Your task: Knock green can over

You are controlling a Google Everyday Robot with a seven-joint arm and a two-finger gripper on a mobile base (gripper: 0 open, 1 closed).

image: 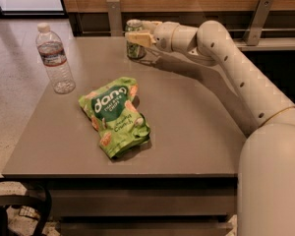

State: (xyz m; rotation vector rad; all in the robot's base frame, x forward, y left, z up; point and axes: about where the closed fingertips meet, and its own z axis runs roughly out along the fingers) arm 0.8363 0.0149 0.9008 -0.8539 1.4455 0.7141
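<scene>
The green can (133, 47) stands upright near the far edge of the table (187, 132), with green and white sides and a silver top rim. My gripper (136, 30) reaches in from the right at the can's upper part and is open. One finger (139, 37) crosses in front of the can just below its rim. The other finger (150, 23) lies behind the can's top right. The near finger hides part of the can's upper side.
A flat bright-green snack bag (116, 116) lies in the middle of the table. A clear water bottle (54, 59) stands at the left edge. A wooden wall with metal brackets (114, 14) runs behind the table. My arm (236, 68) spans the right side.
</scene>
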